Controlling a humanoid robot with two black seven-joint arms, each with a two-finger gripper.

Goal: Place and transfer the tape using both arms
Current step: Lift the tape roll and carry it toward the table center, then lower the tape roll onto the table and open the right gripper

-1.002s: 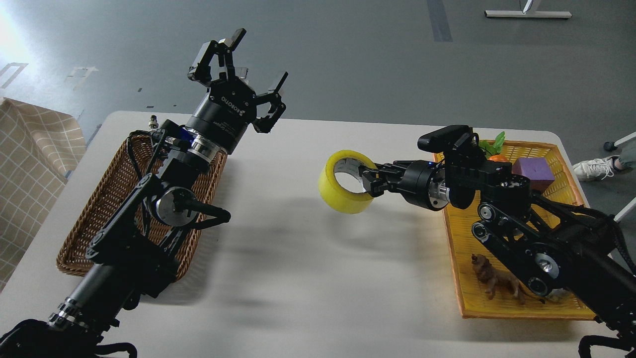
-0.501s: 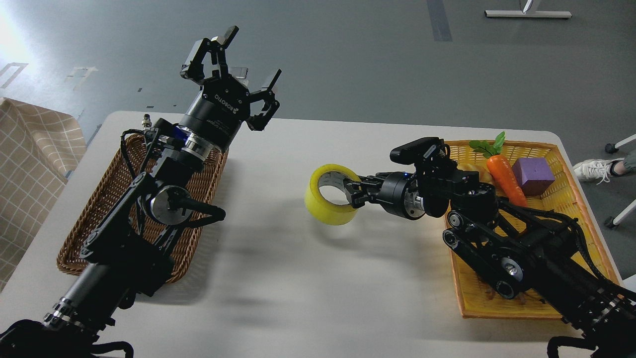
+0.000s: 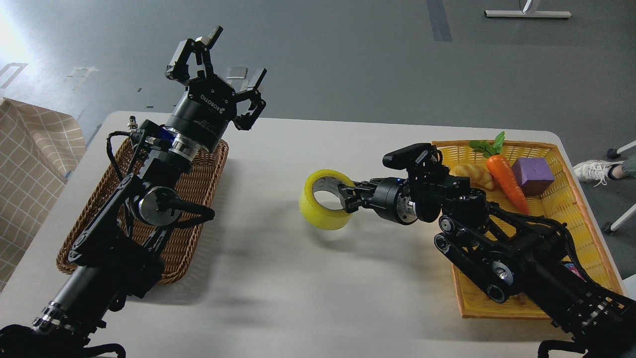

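Note:
The tape (image 3: pixel 323 209) is a yellow roll with a grey-white core, at the middle of the white table (image 3: pixel 278 278), low over or on its top. My right gripper (image 3: pixel 346 198) is shut on the roll's right wall, one finger inside the core and one outside. My left gripper (image 3: pixel 218 62) is open and empty, raised high above the far end of the brown wicker basket (image 3: pixel 99 219) at the left, well apart from the tape.
A yellow tray (image 3: pixel 561 209) at the right holds a pale croissant toy (image 3: pixel 472 174), a carrot (image 3: pixel 504 176) and a purple block (image 3: pixel 532 175). My right arm covers much of the tray. A checked cloth (image 3: pixel 30 164) lies off the table's left edge.
My right gripper has carried the tape left and down toward the table. My left arm has swung a little to the left, still open. The croissant toy has come into view.

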